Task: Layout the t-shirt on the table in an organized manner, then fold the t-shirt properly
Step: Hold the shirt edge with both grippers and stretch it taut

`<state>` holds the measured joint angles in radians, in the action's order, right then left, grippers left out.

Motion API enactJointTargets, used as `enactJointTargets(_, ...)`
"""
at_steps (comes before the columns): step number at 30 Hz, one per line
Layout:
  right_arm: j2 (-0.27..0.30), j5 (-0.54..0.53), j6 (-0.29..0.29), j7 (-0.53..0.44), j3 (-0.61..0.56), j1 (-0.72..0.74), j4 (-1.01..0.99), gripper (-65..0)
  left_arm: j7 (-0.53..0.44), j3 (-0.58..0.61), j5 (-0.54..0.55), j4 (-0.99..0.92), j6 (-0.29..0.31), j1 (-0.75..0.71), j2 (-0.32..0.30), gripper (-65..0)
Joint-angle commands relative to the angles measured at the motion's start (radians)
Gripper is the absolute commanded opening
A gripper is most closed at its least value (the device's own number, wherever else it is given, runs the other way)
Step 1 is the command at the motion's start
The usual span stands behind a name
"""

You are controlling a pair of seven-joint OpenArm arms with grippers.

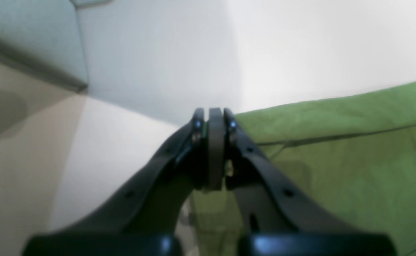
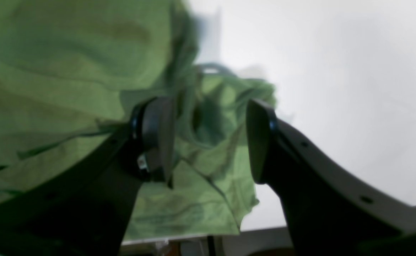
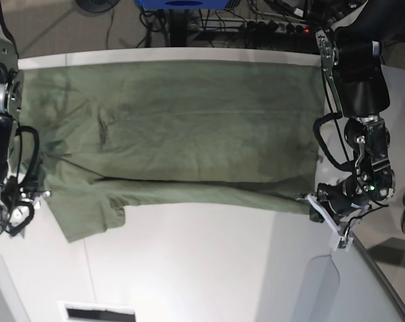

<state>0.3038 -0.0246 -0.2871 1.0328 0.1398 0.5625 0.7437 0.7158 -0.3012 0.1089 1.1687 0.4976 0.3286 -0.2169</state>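
Base view: left gripper [image 3: 314, 205] clenched at t-shirt [image 3: 175, 127] edge; right gripper [image 2: 208, 142] released.

One t-shirt [image 3: 175, 127], one table [image 3: 209, 268], two claws

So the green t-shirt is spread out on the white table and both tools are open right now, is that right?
Not quite. The t-shirt is spread on the table, but only the right tool is open, its fingers apart above the cloth in the right wrist view. The left tool is shut, as the left wrist view shows.
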Motion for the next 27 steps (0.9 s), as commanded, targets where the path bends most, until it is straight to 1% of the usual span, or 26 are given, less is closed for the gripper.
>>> enactJointTargets(1,0.022,0.005,0.002,-0.007,0.004,0.044,0.004,-34.2,-0.022,-0.002,0.012,0.017,-0.001,0.023,-0.011,-65.0)
enactJointTargets(9,0.019,0.005,0.002,-0.01,0.004,0.063,-0.029,-33.8,-0.023,-0.002,0.012,0.017,-0.001,0.022,-0.013,-65.0)
enactJointTargets(12,-0.004,0.007,0.001,-0.012,0.002,0.063,-0.029,-33.8,-0.023,-0.002,0.012,0.017,-0.001,0.022,-0.013,-65.0)
enactJointTargets(13,-0.004,0.007,0.001,-0.013,0.002,0.063,-0.029,-33.8,-0.023,-0.002,0.012,0.017,-0.001,0.022,-0.013,-65.0)
enactJointTargets(16,-0.005,0.007,0.001,-0.042,0.002,0.063,-0.033,-33.8,-0.023,-0.002,0.012,0.02,-0.001,0.022,-0.013,-65.0)
enactJointTargets(19,-0.007,0.007,0.001,-0.065,0.002,0.063,-0.088,-34.1,-0.023,-0.006,0.012,0.018,-0.001,0.022,-0.013,-65.0)
enactJointTargets(24,-0.021,0.007,0.001,-0.162,0.002,0.063,-0.164,-34.2,-0.023,-0.006,0.012,0.018,-0.001,0.022,-0.013,-65.0)
enactJointTargets(27,-0.024,0.007,0.001,-0.179,0.002,0.063,-0.169,-34.2,-0.023,-0.008,0.012,0.018,-0.001,0.022,-0.013,-65.0)
